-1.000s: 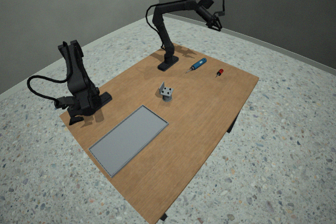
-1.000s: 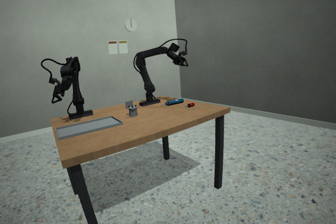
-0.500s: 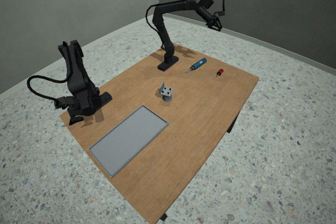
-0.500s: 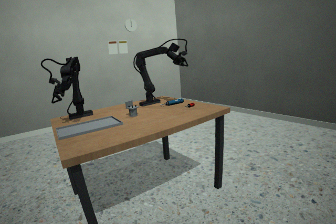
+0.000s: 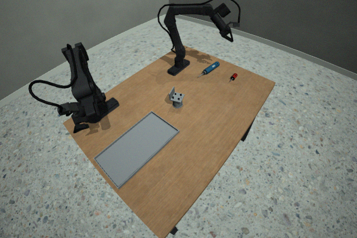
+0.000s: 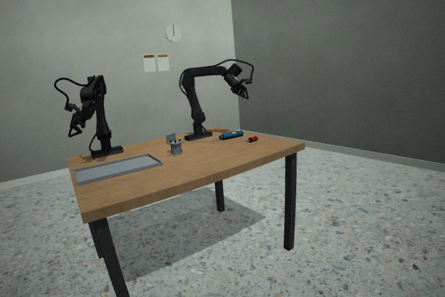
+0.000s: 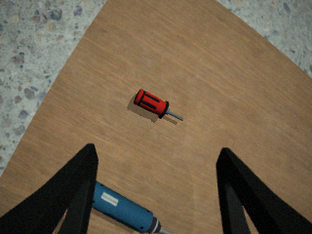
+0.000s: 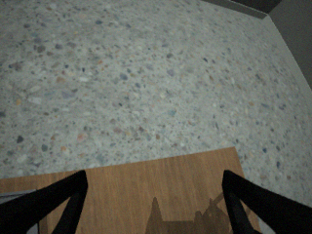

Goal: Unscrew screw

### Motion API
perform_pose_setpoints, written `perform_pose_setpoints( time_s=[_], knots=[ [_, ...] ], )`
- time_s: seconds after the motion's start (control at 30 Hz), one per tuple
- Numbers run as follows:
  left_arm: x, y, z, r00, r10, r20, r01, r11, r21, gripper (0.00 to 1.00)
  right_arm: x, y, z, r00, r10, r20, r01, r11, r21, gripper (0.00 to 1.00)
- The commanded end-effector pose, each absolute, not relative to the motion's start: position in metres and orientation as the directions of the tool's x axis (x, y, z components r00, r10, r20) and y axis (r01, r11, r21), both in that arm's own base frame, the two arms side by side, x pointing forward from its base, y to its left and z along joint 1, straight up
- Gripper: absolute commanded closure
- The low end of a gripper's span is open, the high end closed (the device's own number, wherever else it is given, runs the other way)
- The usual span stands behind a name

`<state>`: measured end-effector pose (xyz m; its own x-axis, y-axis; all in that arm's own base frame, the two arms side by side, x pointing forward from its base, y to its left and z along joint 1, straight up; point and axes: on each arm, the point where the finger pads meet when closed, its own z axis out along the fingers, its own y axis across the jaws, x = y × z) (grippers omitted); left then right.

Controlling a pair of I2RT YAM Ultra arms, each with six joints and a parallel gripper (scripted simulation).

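pale wall (image 5: pixel 80 5) (image 6: pixel 108 17) | dark grey wall (image 5: pixel 268 13) (image 6: pixel 341 53) | speckled floor (image 5: pixel 288 149) (image 6: pixel 359 222) (image 7: pixel 29 73) (image 8: pixel 122 88) | brown-topped table (image 5: pixel 213 131) (image 6: pixel 201 171) (image 7: pixel 195 63) (image 8: pixel 127 195) | round clock (image 6: pixel 173 33)

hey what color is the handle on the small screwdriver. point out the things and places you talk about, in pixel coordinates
Red with black stripes; the left wrist view shows the handle (image 5: pixel 234 76) (image 6: pixel 253 138) (image 7: pixel 150 102) best.
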<state>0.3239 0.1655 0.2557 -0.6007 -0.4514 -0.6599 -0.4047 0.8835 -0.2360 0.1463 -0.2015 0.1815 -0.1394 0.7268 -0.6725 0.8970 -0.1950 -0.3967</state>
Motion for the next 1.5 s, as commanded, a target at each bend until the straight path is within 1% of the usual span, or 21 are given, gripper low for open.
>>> perform_pose_setpoints(
  time_s=[0.0,0.03,0.17,0.43,0.47,0.5,0.6,0.7,1.0,1.07,1.17,1.27,1.47],
  knots=[
    [0.324,0.166,0.264,-0.573,-0.475,-0.668,-0.425,0.869,-0.253,0.35,0.147,-0.203,0.184,-0.138,0.720,-0.680,0.899,-0.197,-0.392,0.00],
    [0.324,0.166,0.264,-0.573,-0.475,-0.668,-0.425,0.869,-0.253,0.35,0.147,-0.203,0.184,-0.138,0.720,-0.680,0.899,-0.197,-0.392,0.00],
    [0.317,0.161,0.227,-0.600,-0.569,-0.562,-0.506,0.814,-0.284,0.35,0.147,-0.203,0.184,-0.138,0.720,-0.680,0.899,-0.197,-0.392,0.00],
    [0.304,0.158,0.189,-0.571,-0.705,-0.421,-0.638,0.704,-0.313,0.35,0.147,-0.203,0.184,-0.138,0.720,-0.680,0.899,-0.197,-0.392,0.00],
    [0.304,0.159,0.189,-0.569,-0.706,-0.421,-0.640,0.702,-0.313,0.35,0.147,-0.203,0.184,-0.138,0.720,-0.680,0.899,-0.197,-0.392,0.00],
    [0.310,0.164,0.204,-0.552,-0.697,-0.457,-0.630,0.708,-0.319,0.35,0.147,-0.203,0.184,-0.138,0.720,-0.680,0.899,-0.197,-0.392,0.00],
    [0.308,0.162,0.204,-0.551,-0.692,-0.467,-0.621,0.714,-0.323,0.35,0.147,-0.203,0.184,-0.138,0.720,-0.680,0.899,-0.197,-0.392,0.00],
    [0.298,0.155,0.176,-0.553,-0.746,-0.372,-0.685,0.661,-0.307,0.35,0.147,-0.203,0.184,-0.138,0.720,-0.680,0.899,-0.197,-0.392,0.00],
    [0.278,0.149,0.137,-0.469,-0.855,-0.222,-0.813,0.516,-0.269,0.35,0.147,-0.203,0.184,-0.138,0.720,-0.680,0.899,-0.197,-0.392,0.00],
    [0.285,0.155,0.149,-0.457,-0.852,-0.254,-0.807,0.517,-0.284,0.35,0.147,-0.203,0.184,-0.138,0.720,-0.680,0.899,-0.197,-0.392,0.00],
    [0.284,0.154,0.150,-0.458,-0.849,-0.265,-0.799,0.523,-0.295,0.35,0.147,-0.203,0.184,-0.138,0.720,-0.680,0.899,-0.197,-0.392,0.00],
    [0.270,0.145,0.126,-0.434,-0.882,-0.182,-0.850,0.468,-0.241,0.35,0.147,-0.203,0.184,-0.138,0.720,-0.680,0.899,-0.197,-0.392,0.00],
    [0.252,0.140,0.104,-0.351,-0.931,-0.104,-0.914,0.364,-0.178,0.35,0.147,-0.203,0.184,-0.138,0.720,-0.680,0.899,-0.197,-0.392,0.00]
  ],
)
